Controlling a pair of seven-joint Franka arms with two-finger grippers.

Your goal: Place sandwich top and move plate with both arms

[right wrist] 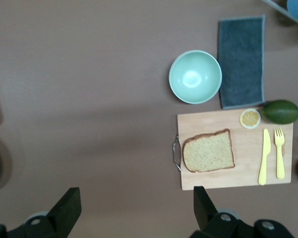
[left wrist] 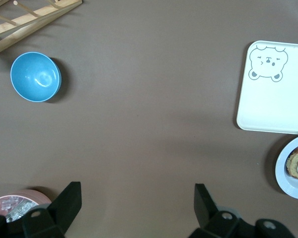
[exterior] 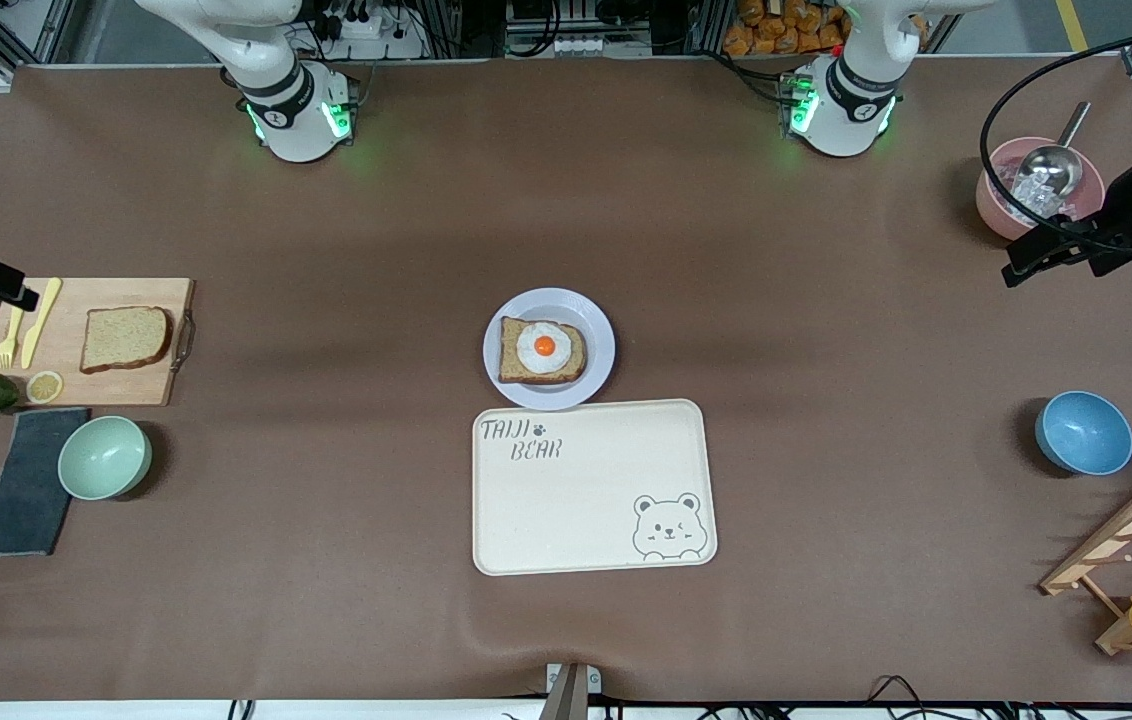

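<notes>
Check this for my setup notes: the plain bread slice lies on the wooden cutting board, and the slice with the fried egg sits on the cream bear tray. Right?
Not quite. The egg slice sits on the round plate, which touches the bear tray's edge; the tray itself carries nothing, as the front view shows. The plain bread slice does lie on the cutting board.

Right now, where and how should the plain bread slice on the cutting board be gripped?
The sandwich top lies flat on the cutting board, so come straight down and probably pinch across two opposite crust edges. The open right gripper is the likelier one, since the board lies toward the right arm's end. The yellow knife lies clear of the slice.
</notes>
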